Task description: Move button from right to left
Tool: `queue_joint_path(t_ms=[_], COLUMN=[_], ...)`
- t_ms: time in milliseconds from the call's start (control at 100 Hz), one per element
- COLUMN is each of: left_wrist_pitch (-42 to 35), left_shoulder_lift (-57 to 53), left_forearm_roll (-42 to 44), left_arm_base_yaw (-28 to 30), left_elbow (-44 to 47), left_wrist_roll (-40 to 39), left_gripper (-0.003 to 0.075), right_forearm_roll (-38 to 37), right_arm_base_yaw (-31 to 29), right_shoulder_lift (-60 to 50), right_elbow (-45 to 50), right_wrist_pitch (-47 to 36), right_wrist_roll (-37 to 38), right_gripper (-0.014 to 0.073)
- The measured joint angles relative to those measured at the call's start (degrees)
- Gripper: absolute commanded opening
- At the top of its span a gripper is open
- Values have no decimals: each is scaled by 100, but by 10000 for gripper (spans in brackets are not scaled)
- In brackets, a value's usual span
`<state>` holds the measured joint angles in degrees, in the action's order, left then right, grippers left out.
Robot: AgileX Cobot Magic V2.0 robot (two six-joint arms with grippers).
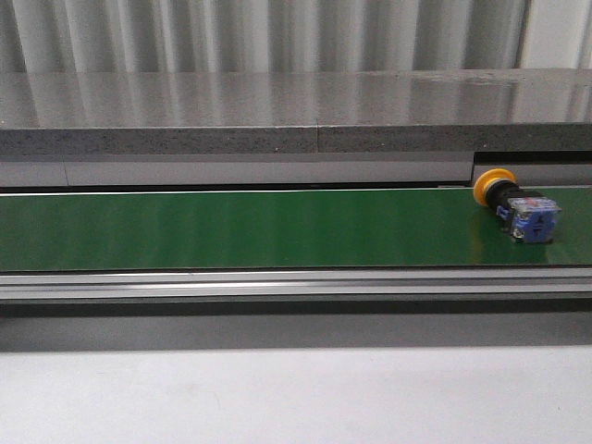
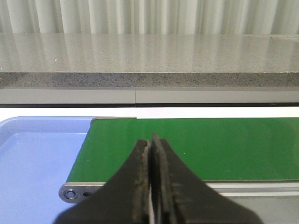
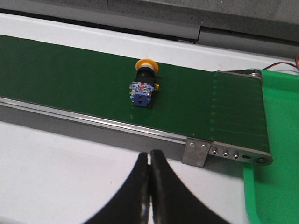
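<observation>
The button [image 1: 516,205] lies on its side on the green conveyor belt [image 1: 231,229] at the right end, yellow cap toward the back, blue-and-clear body toward the front. It also shows in the right wrist view [image 3: 144,83]. My right gripper [image 3: 149,155] is shut and empty, over the white table in front of the belt, short of the button. My left gripper [image 2: 150,140] is shut and empty, over the left end of the belt [image 2: 201,144]. Neither gripper shows in the front view.
A blue tray [image 2: 37,163] sits off the belt's left end. A green tray [image 3: 275,154] sits off its right end. A grey stone ledge [image 1: 277,116] runs behind the belt. An aluminium rail [image 1: 277,282] edges the belt's front.
</observation>
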<state>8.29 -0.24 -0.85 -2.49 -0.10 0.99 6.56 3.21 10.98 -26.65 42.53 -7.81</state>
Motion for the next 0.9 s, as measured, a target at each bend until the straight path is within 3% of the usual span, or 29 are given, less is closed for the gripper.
queue_joint_path(t_ms=[390, 900], left_wrist_pitch=[0, 78], left_shoulder_lift=[0, 77], left_forearm_roll=[0, 3], left_arm_base_yaw=[0, 0], left_elbow=[0, -347], left_wrist_roll=[0, 0], left_gripper=[-20, -20], right_forearm_roll=[13, 17], right_arm_base_yaw=[0, 0], right_shoulder_lift=[-659, -659], right_elbow=[662, 713], right_wrist_pitch=[-961, -1026], right_wrist_roll=[0, 0], right_gripper=[-66, -66])
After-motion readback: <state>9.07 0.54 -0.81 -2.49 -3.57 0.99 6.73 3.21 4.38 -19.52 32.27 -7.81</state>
